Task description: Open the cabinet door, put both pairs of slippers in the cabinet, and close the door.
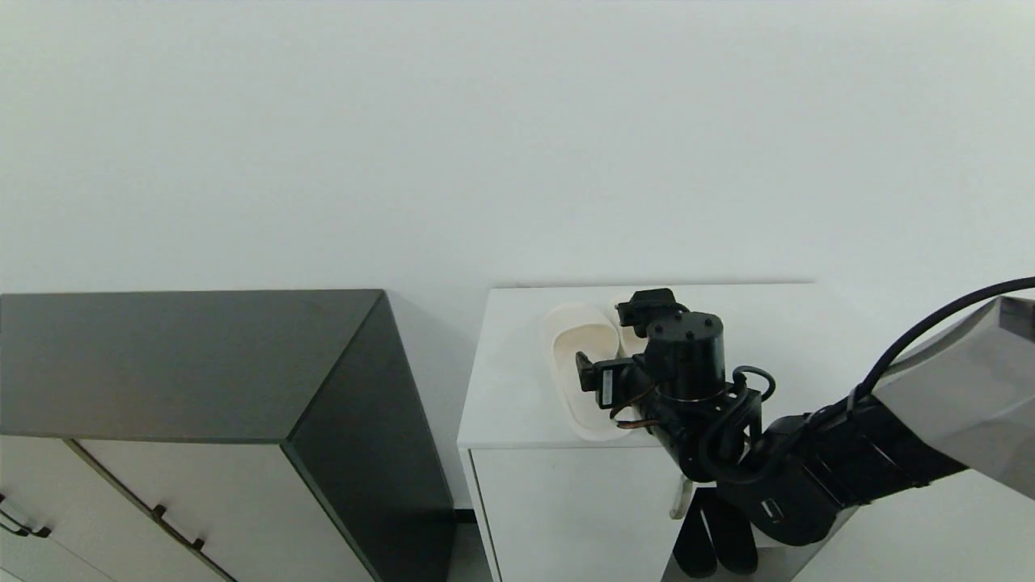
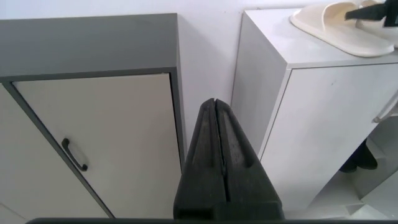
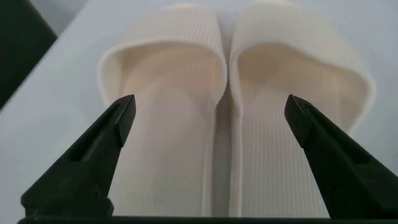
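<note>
A cream pair of slippers (image 1: 576,343) lies side by side on top of the white cabinet (image 1: 517,404). My right gripper (image 1: 612,338) hovers just over the pair, open, and its two fingertips (image 3: 124,109) are over the slippers (image 3: 217,93), one over each, without closing on them. A dark pair of slippers (image 1: 716,541) stands low inside the white cabinet, past the door edge that carries a handle (image 1: 681,497). My left gripper (image 2: 216,124) is shut and empty, held low in front of the gap between the white cabinet (image 2: 323,124) and a grey one. The cream slippers (image 2: 336,28) also show from there.
A grey-topped cabinet (image 1: 186,356) with pale doors and dark bar handles (image 2: 73,154) stands to the left of the white one, with a narrow gap between them. A plain white wall (image 1: 517,145) runs behind both.
</note>
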Controlling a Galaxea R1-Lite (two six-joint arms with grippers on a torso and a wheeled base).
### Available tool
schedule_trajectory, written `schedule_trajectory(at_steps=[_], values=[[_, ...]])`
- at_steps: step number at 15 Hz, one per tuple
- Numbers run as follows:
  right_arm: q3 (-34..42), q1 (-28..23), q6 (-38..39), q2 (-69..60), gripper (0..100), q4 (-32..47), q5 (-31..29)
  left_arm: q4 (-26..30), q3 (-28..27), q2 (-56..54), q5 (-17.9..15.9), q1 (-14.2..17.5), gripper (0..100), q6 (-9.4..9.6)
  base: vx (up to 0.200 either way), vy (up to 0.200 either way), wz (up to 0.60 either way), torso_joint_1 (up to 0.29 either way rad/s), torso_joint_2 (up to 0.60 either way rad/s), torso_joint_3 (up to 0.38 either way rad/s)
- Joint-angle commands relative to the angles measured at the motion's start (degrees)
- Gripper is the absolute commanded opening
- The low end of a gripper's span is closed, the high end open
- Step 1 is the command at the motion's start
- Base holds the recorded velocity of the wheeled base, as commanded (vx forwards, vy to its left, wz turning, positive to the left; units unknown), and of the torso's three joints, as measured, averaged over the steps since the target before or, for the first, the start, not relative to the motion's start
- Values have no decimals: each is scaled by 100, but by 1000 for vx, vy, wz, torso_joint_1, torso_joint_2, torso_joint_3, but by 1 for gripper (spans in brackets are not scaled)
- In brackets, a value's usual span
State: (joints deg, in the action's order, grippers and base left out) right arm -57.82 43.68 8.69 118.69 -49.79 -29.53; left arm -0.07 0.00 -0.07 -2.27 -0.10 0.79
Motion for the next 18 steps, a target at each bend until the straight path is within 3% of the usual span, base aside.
schedule_trajectory(at_steps=[1, 14, 15, 18], values=[[-54, -79, -8, 207, 100, -5, 8, -1, 0, 7, -2, 1, 0, 0, 0, 0, 0, 0, 0, 0], [-1531, -624, -192, 1086, 100, 400, 254, -1, 0, 7, -2, 1, 0, -18, 0, 0, 0, 0, 0, 0], [-1548, -633, -192, 1086, 0, 417, 254, -1, 0, 7, -2, 1, 0, -18, 0, 0, 0, 0, 0, 0], [-1566, -633, -192, 1086, 0, 435, 254, -1, 0, 7, -2, 1, 0, -18, 0, 0, 0, 0, 0, 0]])
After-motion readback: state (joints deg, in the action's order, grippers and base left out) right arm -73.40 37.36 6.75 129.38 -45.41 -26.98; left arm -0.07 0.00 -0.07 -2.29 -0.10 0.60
